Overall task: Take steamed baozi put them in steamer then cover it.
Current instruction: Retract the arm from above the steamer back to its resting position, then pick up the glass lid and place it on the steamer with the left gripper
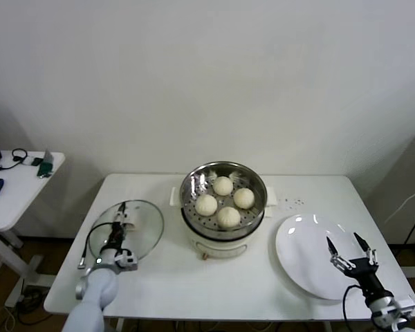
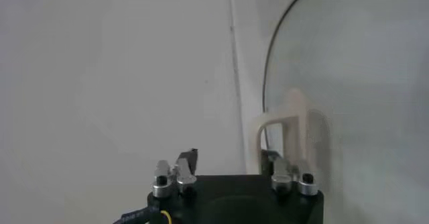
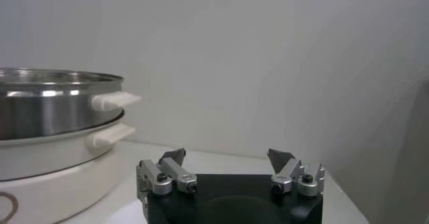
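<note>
Several cream-white baozi (image 1: 223, 185) lie in the shiny steel steamer (image 1: 188, 187) at the table's middle, uncovered. The steamer (image 3: 53, 108) also shows in the right wrist view, on its cream base. A clear glass lid (image 1: 144, 228) lies flat on the table to the left. My left gripper (image 1: 119, 223) is down at the lid's cream handle (image 2: 295, 118). Its jaws stand apart, and one fingertip (image 2: 268, 158) is right at the handle's arch. Over the bare white plate (image 1: 301, 256) at the right, my right gripper (image 1: 344, 242) hangs open and holds nothing.
A low side table (image 1: 21, 187) with small dark items stands beyond the table's left edge. A few dark specks (image 1: 294, 203) lie right of the steamer. The wall rises close behind the table's far edge.
</note>
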Robot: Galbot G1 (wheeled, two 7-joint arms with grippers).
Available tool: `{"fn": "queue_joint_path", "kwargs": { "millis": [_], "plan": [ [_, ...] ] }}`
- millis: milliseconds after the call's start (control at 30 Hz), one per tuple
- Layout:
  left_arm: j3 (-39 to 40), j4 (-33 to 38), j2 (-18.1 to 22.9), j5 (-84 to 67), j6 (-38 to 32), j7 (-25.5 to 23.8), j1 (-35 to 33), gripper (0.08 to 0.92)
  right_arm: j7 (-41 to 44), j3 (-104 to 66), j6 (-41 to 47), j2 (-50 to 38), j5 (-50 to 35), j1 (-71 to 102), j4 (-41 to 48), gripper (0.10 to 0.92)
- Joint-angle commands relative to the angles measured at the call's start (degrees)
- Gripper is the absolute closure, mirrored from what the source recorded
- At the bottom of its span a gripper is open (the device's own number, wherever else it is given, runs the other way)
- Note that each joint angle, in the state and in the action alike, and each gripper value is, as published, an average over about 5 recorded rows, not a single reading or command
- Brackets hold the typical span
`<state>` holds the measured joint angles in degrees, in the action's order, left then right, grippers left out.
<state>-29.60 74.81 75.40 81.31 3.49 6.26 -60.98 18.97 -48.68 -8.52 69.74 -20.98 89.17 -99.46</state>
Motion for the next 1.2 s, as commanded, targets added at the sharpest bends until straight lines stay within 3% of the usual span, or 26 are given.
{"fn": "queue_joint_path", "kwargs": {
  "millis": [33, 500, 700, 1200],
  "plan": [
    [0.1, -0.7, -0.1, -1.1, -0.6, -0.3, 0.4, 0.459, 0.1, 0.6, -0.2, 0.9, 1.7, 0.0, 0.2, 0.203],
    [0.7, 3.9, -1.1, -4.3, 1.2, 1.0, -1.8, 0.839, 0.2, 0.3, -0.6, 1.1, 2.3, -0.4, 1.0, 0.203],
    [1.0, 13.2, -4.0, -6.7, 5.8, 2.1, -6.3, 0.850, 0.2, 0.3, -0.6, 0.5, 2.2, -0.9, 1.6, 0.203],
    [-1.2, 42.1, -16.5, -15.5, 23.1, 1.1, -21.1, 0.850, 0.1, 2.3, -0.2, -1.8, 2.1, -3.6, 4.6, 0.203]
  ]
}}
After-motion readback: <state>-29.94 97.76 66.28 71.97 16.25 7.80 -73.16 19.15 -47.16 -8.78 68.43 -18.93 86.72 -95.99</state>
